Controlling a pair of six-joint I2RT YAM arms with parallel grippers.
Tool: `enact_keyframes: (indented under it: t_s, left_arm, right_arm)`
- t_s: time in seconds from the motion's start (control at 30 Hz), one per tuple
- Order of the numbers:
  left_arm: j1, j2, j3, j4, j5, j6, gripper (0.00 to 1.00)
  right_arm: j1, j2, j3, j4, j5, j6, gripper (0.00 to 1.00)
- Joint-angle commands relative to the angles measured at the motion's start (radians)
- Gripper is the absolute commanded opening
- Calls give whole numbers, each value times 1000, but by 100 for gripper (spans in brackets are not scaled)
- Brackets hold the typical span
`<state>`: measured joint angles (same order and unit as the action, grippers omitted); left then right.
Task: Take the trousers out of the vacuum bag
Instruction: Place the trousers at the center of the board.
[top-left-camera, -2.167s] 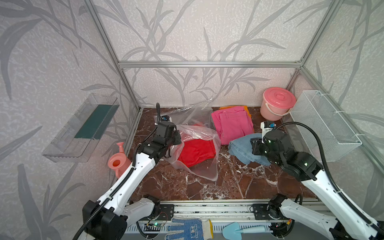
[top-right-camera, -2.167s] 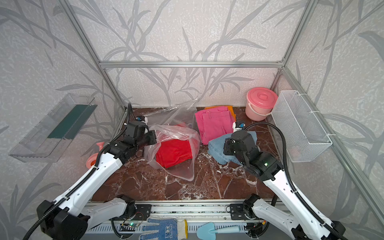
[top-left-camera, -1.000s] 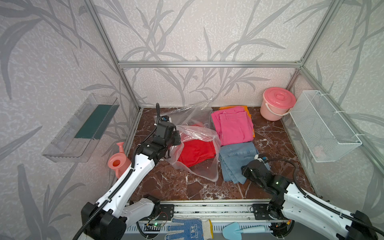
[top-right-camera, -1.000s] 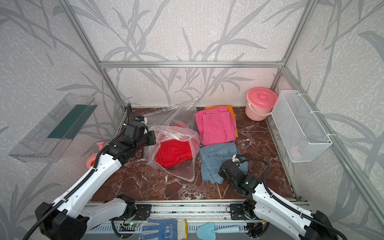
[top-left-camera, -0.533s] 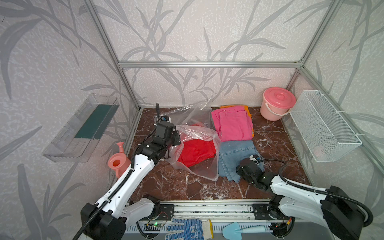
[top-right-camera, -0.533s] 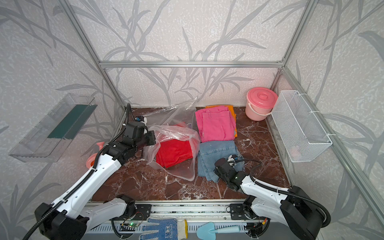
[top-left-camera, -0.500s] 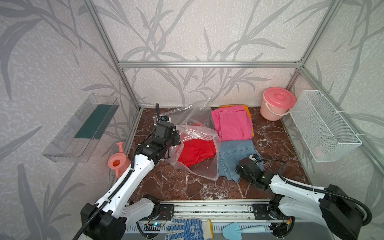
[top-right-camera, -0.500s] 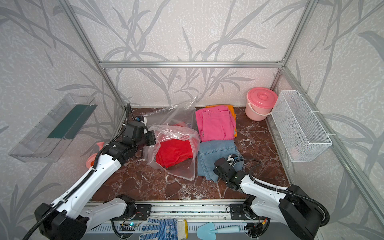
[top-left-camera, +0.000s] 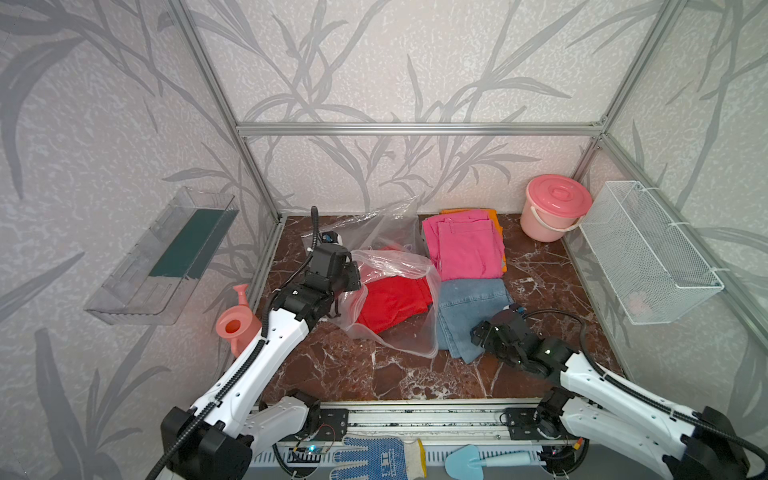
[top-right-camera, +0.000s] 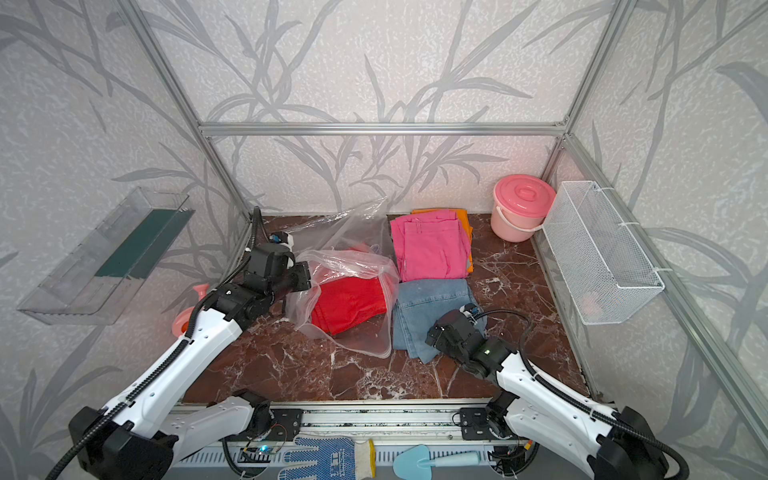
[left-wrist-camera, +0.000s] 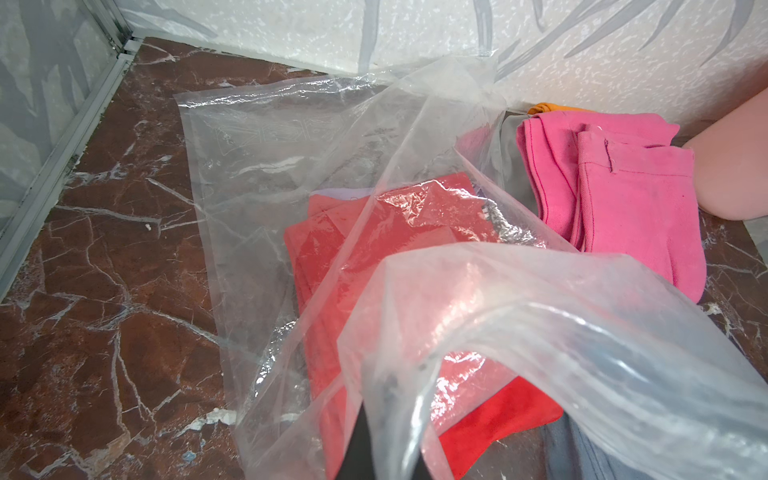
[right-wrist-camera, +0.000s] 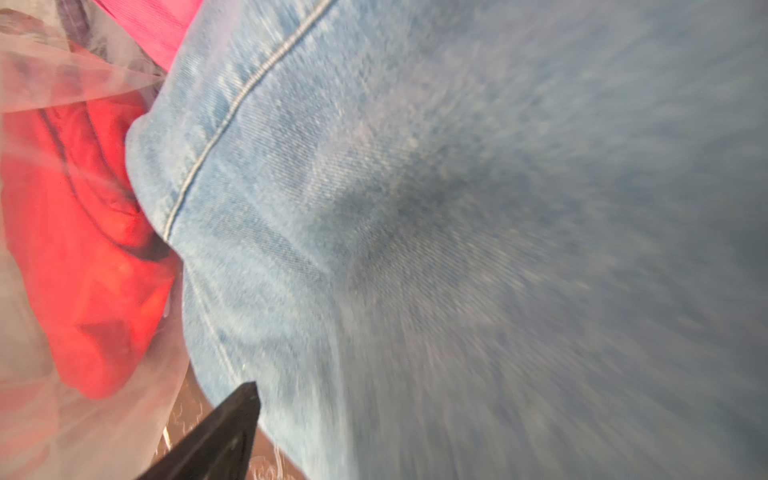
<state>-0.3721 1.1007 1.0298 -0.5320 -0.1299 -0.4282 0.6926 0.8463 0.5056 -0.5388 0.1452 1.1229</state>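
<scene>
The clear vacuum bag (top-left-camera: 386, 232) lies crumpled at the back left of the marble floor, with red trousers (top-left-camera: 392, 303) inside it. My left gripper (top-left-camera: 351, 276) is shut on the bag's upper edge and holds its mouth lifted; the left wrist view shows the plastic (left-wrist-camera: 540, 332) pinched at the gripper (left-wrist-camera: 386, 449). Blue denim trousers (top-left-camera: 469, 307) lie flat on the floor to the right of the bag. My right gripper (top-left-camera: 478, 334) stands open over their near corner; only one black finger (right-wrist-camera: 224, 432) shows beside the denim (right-wrist-camera: 415, 208). Pink trousers (top-left-camera: 465, 245) lie on orange ones (top-left-camera: 494, 216) behind.
A pink lidded bucket (top-left-camera: 557, 212) stands in the back right corner beside a white wire basket (top-left-camera: 648, 257) on the right wall. A pink watering can (top-left-camera: 235, 328) stands left of my left arm. A dotted glove (top-left-camera: 370, 457) and blue trowel (top-left-camera: 478, 461) lie on the front rail.
My right arm has pulled the denim trousers toward the front and laid them flat beside the bag, and its jaws have opened. The left gripper has kept still, holding the bag.
</scene>
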Motion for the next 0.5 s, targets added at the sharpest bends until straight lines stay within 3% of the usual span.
enact_keyframes:
  t_s: [0.0,0.2,0.33,0.47]
  left_arm:
    - [3,-22,0,-30,-11,16,0]
    - [4,-26,0,-27,-7,13,0]
    - [4,-29,-2,-28,-7,12,0]
    - [4,-34,-5,-31,-12,12,0]
  right_arm:
    - [-5,-60,86,-258,30,-75,93]
    - [-5,-152,225,-336,86,-177,93]
    - [-16,-77,263,-226,58,-273,93]
    - [-92,36,224,-60,-30,-323,93]
